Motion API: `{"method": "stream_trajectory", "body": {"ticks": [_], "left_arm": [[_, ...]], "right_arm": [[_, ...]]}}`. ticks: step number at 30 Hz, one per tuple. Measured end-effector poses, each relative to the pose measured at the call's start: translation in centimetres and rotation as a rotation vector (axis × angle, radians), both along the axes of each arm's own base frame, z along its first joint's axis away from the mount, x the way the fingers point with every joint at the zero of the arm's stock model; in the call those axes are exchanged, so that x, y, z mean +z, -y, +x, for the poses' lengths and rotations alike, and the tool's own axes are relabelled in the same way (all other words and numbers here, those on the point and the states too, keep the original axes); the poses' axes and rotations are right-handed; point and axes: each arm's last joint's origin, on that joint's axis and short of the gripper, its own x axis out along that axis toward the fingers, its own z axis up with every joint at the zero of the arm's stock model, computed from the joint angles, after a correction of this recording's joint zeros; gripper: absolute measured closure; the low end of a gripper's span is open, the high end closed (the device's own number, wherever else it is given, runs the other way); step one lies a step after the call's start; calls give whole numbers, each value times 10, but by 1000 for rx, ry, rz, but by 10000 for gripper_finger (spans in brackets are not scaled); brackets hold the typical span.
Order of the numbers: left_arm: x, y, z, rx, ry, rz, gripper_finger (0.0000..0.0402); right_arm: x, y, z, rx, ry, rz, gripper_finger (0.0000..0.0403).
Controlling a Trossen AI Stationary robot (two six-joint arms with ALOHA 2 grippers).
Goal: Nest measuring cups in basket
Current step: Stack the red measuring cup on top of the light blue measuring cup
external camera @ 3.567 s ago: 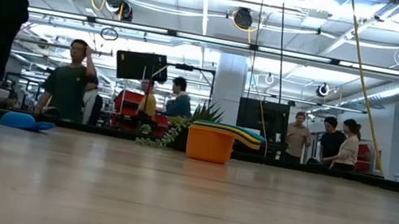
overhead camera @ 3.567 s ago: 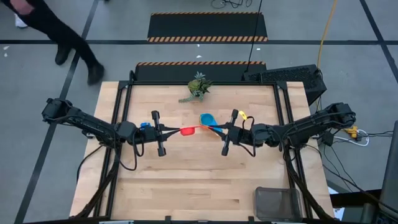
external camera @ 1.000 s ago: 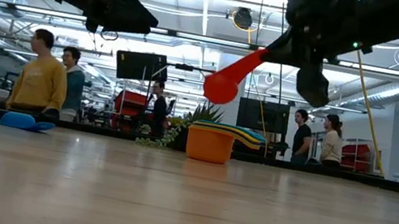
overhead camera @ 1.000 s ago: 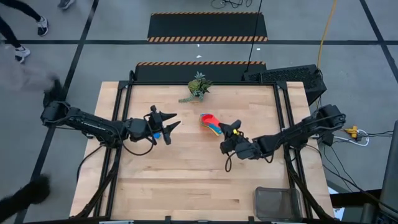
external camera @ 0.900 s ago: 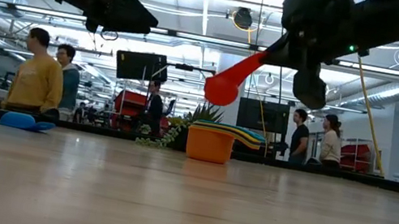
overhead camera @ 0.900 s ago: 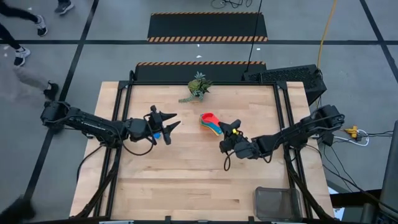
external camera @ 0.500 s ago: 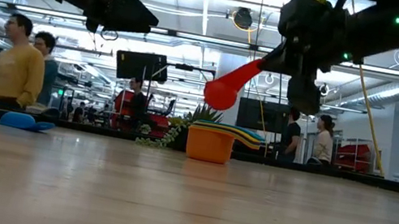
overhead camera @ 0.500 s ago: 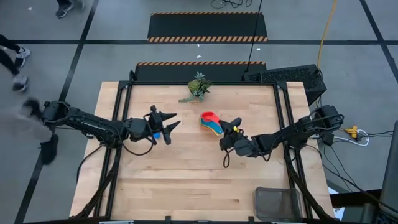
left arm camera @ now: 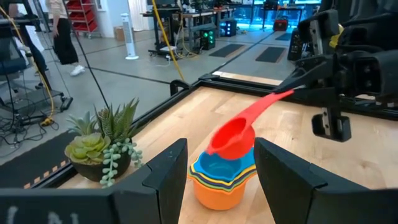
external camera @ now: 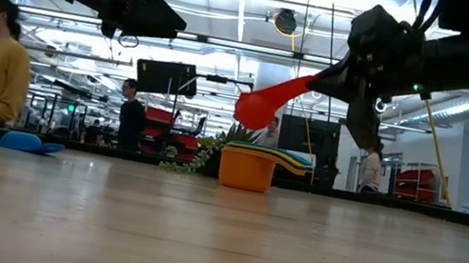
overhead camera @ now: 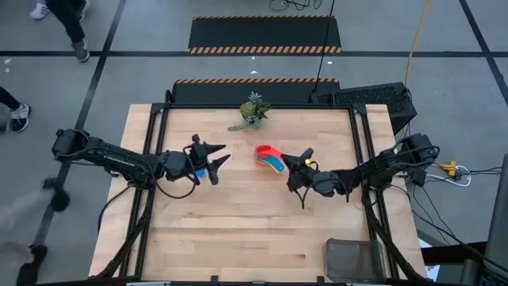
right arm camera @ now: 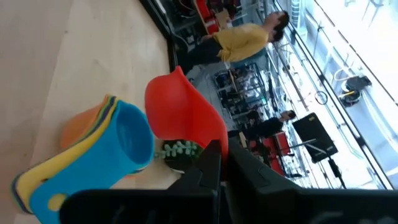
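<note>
My right claw [overhead camera: 304,161] clenched on red cup [external camera: 256,106] over stack [left arm camera: 222,177]; left claw [overhead camera: 213,153] released, idle. Dark blue cup [external camera: 31,142], basket [overhead camera: 355,260] untouched.

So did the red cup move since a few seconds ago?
Yes. The red cup was hanging between both grippers, left of the stacked cups; the right gripper carried it toward the plant and holds it over the stack.

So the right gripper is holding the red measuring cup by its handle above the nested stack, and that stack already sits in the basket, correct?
Not quite. The right gripper does hold the red measuring cup by its handle above the nested stack, but the stack stands on the bare table, near the plant sprig. The high view shows the basket apart from it, at the table's near right corner.
</note>
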Motion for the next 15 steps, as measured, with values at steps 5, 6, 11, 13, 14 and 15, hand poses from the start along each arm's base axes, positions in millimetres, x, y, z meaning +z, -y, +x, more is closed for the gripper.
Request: {"method": "stream_trajectory", "body": {"ticks": [5, 6, 11, 13, 14, 15], "left_arm": [[0, 0, 0, 0, 0, 1, 215], [0, 0, 0, 0, 0, 1, 215], [0, 0, 0, 0, -1, 2, 215], [0, 0, 0, 0, -1, 2, 215], [0, 0, 0, 0, -1, 2, 215], [0, 0, 0, 0, -1, 2, 215]], "right_arm": [[-2, 3, -1, -9, 0, 13, 403], [-2, 4, 0, 0, 3, 25, 403], [-4, 7, 0, -5, 10, 56, 403], [-4, 7, 0, -6, 8, 57, 403], [-4, 6, 0, -5, 10, 58, 403], [-4, 6, 0, -5, 11, 59, 403]]}}
